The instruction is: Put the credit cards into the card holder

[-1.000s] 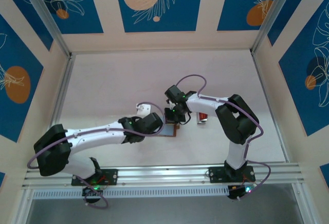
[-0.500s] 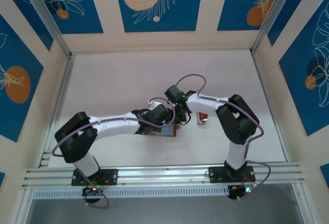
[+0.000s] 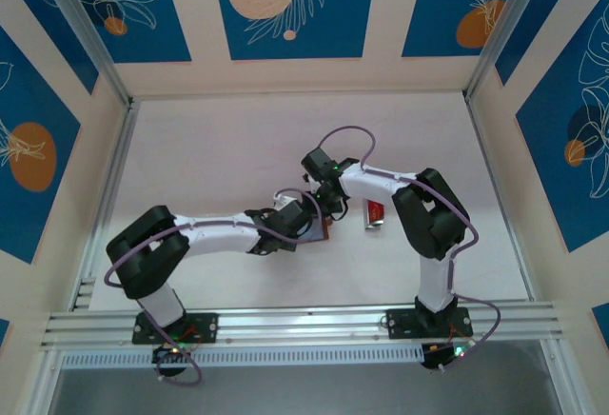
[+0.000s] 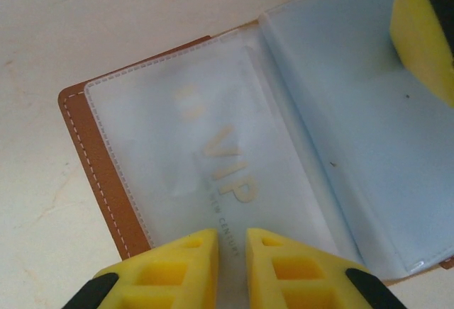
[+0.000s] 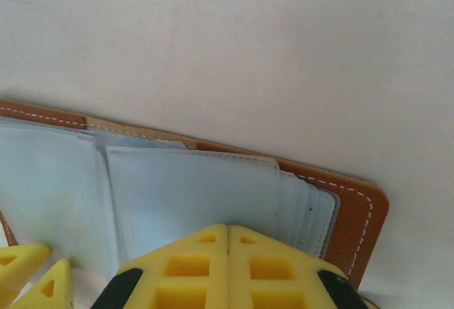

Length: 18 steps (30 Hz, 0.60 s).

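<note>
Where the two arms meet near the middle of the white table (image 3: 219, 158), the top external view shows the left gripper (image 3: 306, 223) and the right gripper (image 3: 328, 207) close together over the brown card holder (image 3: 324, 234), of which just a strip of edge peeks out beneath them. A red card (image 3: 376, 213) lies flat on the table just to the right of the right gripper, apart from the holder. From the left wrist, the card holder (image 4: 99, 174) lies open on the table with its stitched brown border to the left and pale translucent sleeves spread across it. A VIP card (image 4: 213, 146) with gold lettering sits inside the left sleeve. The left gripper (image 4: 233, 252) has its yellow fingers nearly together, a slim gap between them, at the card's near edge; whether they pinch anything I cannot tell. From the right wrist, the right gripper (image 5: 228, 259) has its fingers closed on a pale sleeve (image 5: 191, 188) of the open holder, whose brown corner (image 5: 355, 210) lies to the right.
</note>
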{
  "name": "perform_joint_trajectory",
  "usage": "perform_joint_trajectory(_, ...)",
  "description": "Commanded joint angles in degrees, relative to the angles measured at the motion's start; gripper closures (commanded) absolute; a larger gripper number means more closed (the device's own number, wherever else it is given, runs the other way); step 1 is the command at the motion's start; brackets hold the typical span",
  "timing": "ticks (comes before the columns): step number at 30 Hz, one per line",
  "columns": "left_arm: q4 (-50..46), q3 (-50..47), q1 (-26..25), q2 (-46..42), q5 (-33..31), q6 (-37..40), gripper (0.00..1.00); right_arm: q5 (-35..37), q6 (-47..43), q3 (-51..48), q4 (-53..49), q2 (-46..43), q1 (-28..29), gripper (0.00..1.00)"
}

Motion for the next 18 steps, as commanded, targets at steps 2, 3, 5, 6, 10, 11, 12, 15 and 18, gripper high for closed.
perform_joint_trajectory(2, -0.1, -2.5, 1.1, 0.7, 1.0, -1.3, 0.84, 0.9, -4.1, 1.2, -0.5, -0.2, -0.3, 0.97)
perform_joint_trajectory(3, 0.1, -2.8, 1.1, 0.5, 1.0, -1.4, 0.84, 1.0, -4.3, 1.3, -0.6, -0.3, -0.3, 0.97)
perform_joint_trajectory(5, 0.4, -3.6, 1.3, 0.0, 1.1, -1.8, 0.84, 1.4, -4.3, 1.8, -1.4, 0.1, -0.3, 0.97)
perform_joint_trajectory(6, 0.7, -4.0, 1.3, -0.3, 1.2, -1.9, 0.84, 1.4, -4.4, 1.9, -1.6, 0.2, -0.3, 0.97)
perform_joint_trajectory(10, 2.3, -5.7, 1.3, -1.7, 2.5, -1.8, 0.85, 0.6, -4.0, 2.0, -1.5, 0.2, -0.5, 0.97)
perform_joint_trajectory(11, 2.4, -6.2, 1.3, -2.0, 2.5, -1.9, 0.85, 0.5, -3.9, 2.1, -1.5, 0.1, -0.6, 0.97)
perform_joint_trajectory(12, 2.6, -6.4, 1.3, -2.4, 2.4, -2.0, 0.85, 0.2, -3.8, 2.4, -1.6, 0.1, -0.7, 0.96)
perform_joint_trajectory(15, 2.9, -6.6, 1.3, -2.5, 2.6, -1.8, 0.85, -1.1, -3.6, 3.1, -1.8, -0.1, -1.0, 0.96)
perform_joint_trajectory(18, 3.5, -6.6, 1.3, -2.1, 3.2, -1.8, 0.85, -2.1, -3.4, 3.9, -2.3, -0.7, -1.3, 0.96)
